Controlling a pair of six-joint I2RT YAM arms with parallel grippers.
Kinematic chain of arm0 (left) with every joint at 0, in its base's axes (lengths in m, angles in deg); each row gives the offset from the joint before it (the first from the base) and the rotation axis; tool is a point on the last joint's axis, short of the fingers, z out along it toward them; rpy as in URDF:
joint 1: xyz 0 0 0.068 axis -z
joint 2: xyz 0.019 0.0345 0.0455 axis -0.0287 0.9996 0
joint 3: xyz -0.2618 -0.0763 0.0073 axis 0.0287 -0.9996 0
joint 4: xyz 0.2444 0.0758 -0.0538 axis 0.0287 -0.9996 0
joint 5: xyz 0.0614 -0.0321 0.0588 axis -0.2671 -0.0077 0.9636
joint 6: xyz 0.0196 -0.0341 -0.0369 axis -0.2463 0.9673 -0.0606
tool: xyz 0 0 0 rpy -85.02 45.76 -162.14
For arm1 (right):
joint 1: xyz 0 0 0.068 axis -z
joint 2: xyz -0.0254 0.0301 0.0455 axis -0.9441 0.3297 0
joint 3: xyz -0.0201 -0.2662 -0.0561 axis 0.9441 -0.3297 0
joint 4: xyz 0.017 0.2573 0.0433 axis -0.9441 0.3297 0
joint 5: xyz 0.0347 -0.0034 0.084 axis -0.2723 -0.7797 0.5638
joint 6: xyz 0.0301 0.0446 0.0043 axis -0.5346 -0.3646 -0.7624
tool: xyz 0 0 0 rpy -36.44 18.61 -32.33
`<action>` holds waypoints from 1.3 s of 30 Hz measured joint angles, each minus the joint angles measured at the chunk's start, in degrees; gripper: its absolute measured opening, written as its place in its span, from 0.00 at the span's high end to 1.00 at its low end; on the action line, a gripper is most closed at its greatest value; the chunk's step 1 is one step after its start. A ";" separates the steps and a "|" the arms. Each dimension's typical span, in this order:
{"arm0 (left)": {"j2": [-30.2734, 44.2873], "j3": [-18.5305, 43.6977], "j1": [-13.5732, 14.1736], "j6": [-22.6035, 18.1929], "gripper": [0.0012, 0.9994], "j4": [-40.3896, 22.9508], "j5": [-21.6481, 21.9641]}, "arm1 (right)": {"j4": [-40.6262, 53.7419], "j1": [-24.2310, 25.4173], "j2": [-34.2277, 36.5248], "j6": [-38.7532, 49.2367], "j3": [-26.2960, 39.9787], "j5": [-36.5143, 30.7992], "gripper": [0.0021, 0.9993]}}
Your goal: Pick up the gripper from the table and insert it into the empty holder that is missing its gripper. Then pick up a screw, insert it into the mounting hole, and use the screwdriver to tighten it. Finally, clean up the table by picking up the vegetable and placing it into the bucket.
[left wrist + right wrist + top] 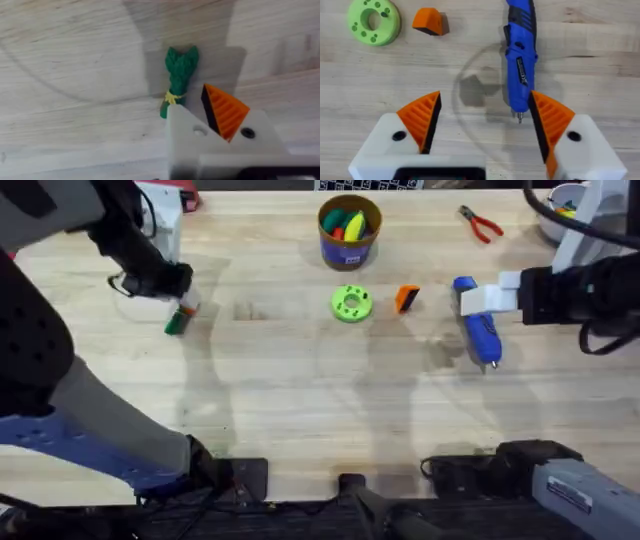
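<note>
The screwdriver (pixel 406 298) on the bench (pixel 300 410) looks light, stiff and slippery, so the right tool (pixel 484 107), fingers apart, should pinch its flat sides.

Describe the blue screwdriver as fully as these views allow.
The screwdriver is a blue, pen-shaped tool that looks like plastic, with a dark panel along its body and a thin metal bit at one end. It lies flat on the wooden table, right of the small orange gripper, bit toward the arm bases. The right gripper hovers above it, open, one orange finger pad beside the bit. Whether that pad touches it cannot be told.
</note>
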 joint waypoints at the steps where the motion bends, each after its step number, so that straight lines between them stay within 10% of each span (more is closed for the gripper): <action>1: 0.01 1.56 0.00 0.01 0.99 -1.60 -0.30 | 0.00 0.00 -0.01 0.01 0.00 0.00 0.01; 8: -0.61 14.19 0.31 0.71 0.99 -9.20 -2.13 | 0.01 0.00 0.00 0.01 0.00 0.01 0.01; 17: -15.23 15.00 3.48 4.96 0.99 -12.74 -1.62 | 0.00 0.00 0.00 0.02 0.00 0.02 0.01; 28: -42.90 -0.67 6.30 14.40 0.99 -11.15 -1.44 | 0.01 0.00 0.00 0.02 0.00 0.01 0.01; 35: -49.33 -5.62 9.60 18.93 0.05 -11.95 -1.73 | 0.02 0.00 -0.01 0.01 0.00 0.01 0.01; 39: -49.85 -5.68 12.13 19.92 0.01 -11.56 -2.88 | 0.00 0.00 0.00 0.01 0.00 0.00 0.01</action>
